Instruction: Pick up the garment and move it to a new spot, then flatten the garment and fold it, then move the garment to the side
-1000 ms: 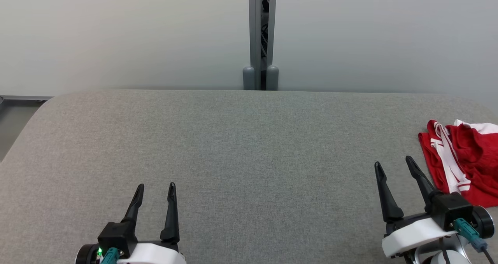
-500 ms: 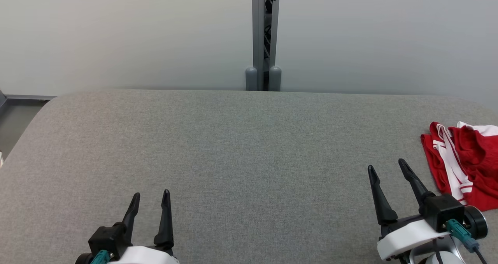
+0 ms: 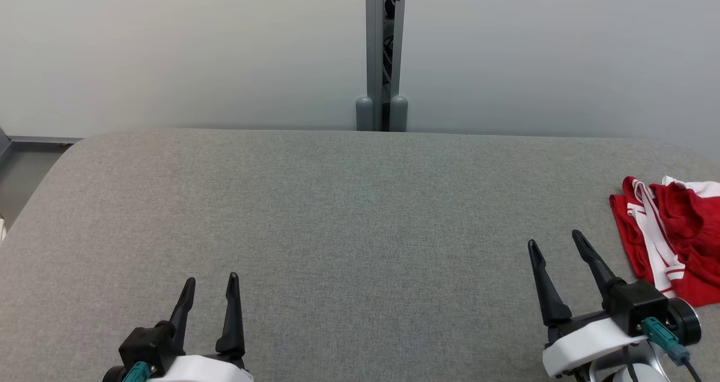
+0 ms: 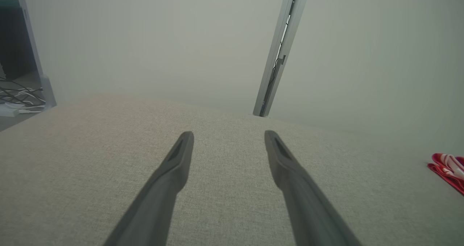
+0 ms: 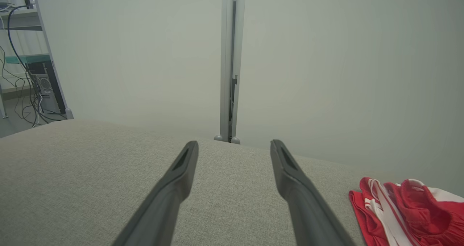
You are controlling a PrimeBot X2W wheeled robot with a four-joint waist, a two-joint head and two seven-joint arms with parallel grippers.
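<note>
Grey cloth-covered table [image 3: 360,219]: takes up the lower two thirds of the head view, with rounded far corners. Pale wall panels [image 3: 169,50] stand behind it, joined by a grey upright post [image 3: 382,55] at top centre.

Garment [image 3: 672,236]: red with white stripes, lying in a loosely folded bundle on the table at the right edge of the head view, a little below mid-height. The frame edge cuts part of it off. In the right wrist view it lies at the lower right.

Right gripper [image 3: 553,238]: lower right of the head view, fingers spread wide and pointing up the frame. Nothing is between them. The garment is just beside it to the upper right, and the fingers are clear of the cloth.

Left gripper [image 3: 211,278]: lower left of the head view, fingers likewise spread wide, holding nothing, over bare table and well apart from the garment.

Change over the last second: the whole head view has shifted slightly. Against that, both grippers have drawn back toward the bottom edge, the left one more. Their spread is unchanged. The garment lies as it did.
</note>
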